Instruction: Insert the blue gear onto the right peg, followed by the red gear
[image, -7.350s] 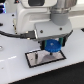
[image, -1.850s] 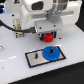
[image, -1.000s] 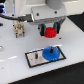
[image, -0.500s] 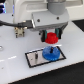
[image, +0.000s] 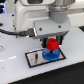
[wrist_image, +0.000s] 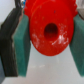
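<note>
The blue gear (image: 51, 53) lies flat on the grey, black-rimmed plate (image: 35, 59), over the spot of the right peg, which sticks up through its centre. The red gear (image: 53, 44) hangs just above the blue one, tilted slightly, held between the fingers of my gripper (image: 53, 42). In the wrist view the red gear (wrist_image: 47, 29) fills the middle, its centre hole dark, clamped between two teal pads (wrist_image: 21, 46). A short thin pin (image: 35, 58) stands on the plate toward the exterior view's left.
The plate rests on a white table (image: 15, 72). The arm's white body (image: 37, 17) fills the upper part of the exterior view. A thin dark cable (image: 6, 29) runs along the exterior view's left.
The gripper carried the red gear to above the blue gear and lowered it close to it. Earlier, the blue gear was set on the plate.
</note>
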